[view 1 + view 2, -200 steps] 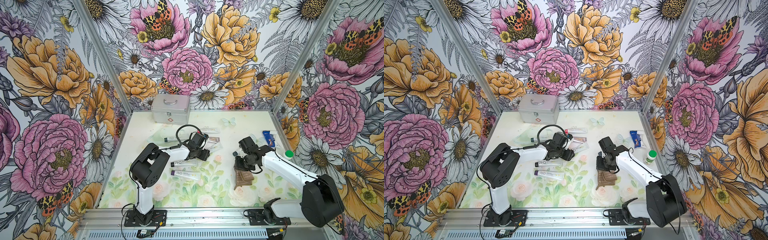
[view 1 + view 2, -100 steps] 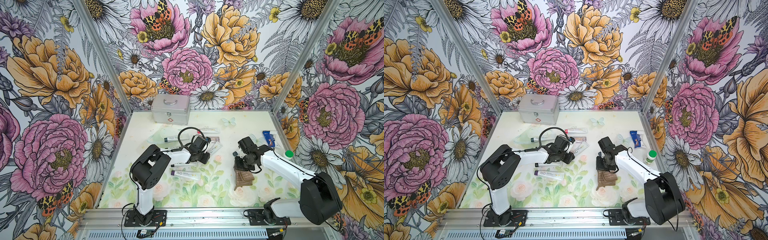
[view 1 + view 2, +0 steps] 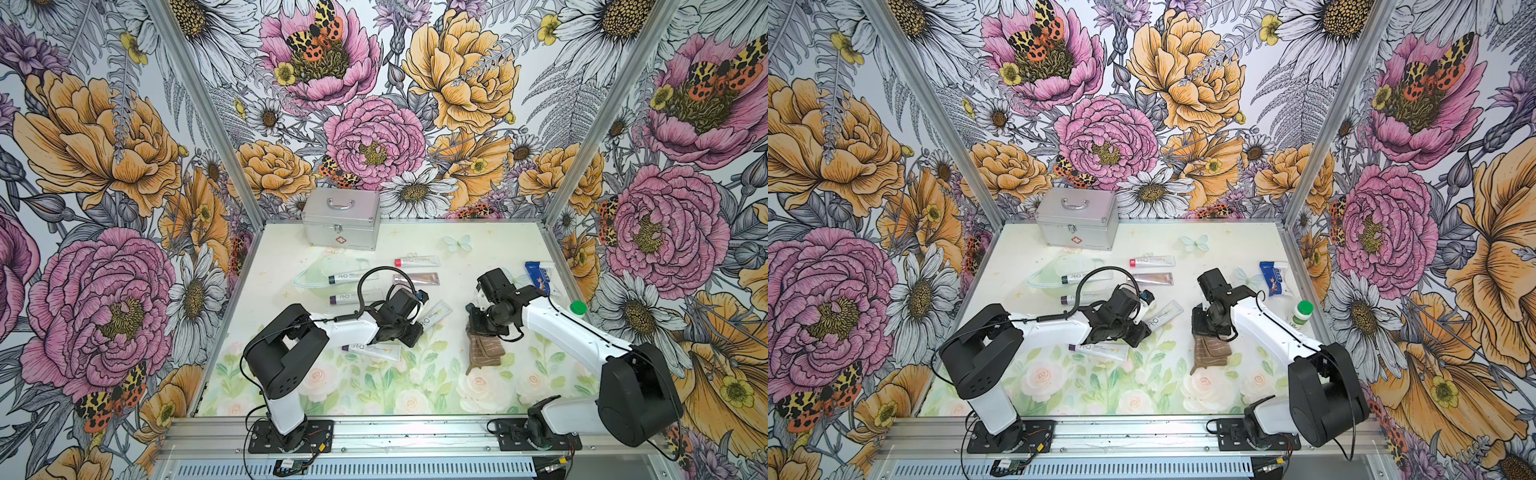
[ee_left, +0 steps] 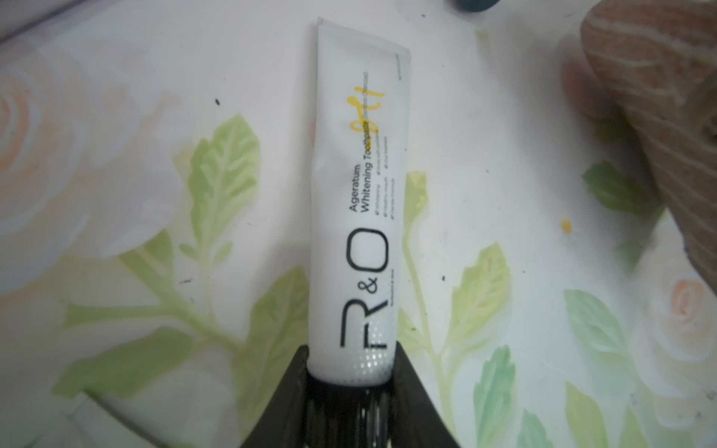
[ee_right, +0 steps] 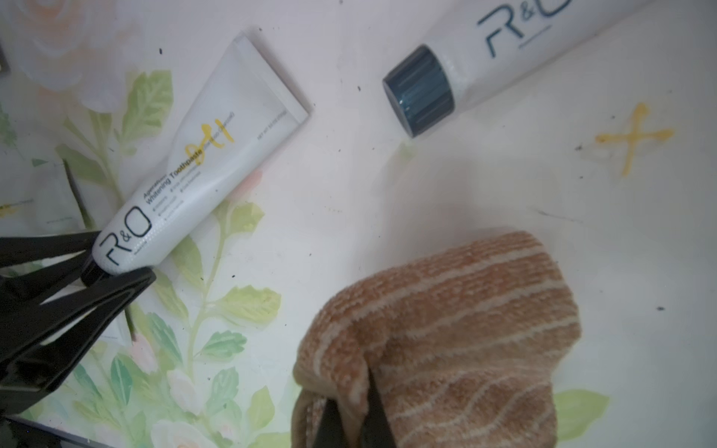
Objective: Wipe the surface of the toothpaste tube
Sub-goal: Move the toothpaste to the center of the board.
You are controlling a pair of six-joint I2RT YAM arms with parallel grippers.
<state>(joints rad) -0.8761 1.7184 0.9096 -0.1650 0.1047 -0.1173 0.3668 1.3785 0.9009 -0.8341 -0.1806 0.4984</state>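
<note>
Can't see the cap of the toothpaste tube (image 4: 357, 194): tucked between the black fingers of the left gripper (image 4: 351, 374), squeezed tight on that end. Hard to read the small grey print. Can't tell if lifted or resting on the mat (image 3: 374, 386). Sits near the middle, flat end pointing to 1 o'clock. Looks white and smooth, with big black R&O letters and a yellow scribble. At 4 o'clock from it, a brown striped cloth (image 5: 446, 318), pinched in the closed right gripper (image 5: 351, 411), fingertips mostly buried.
</note>
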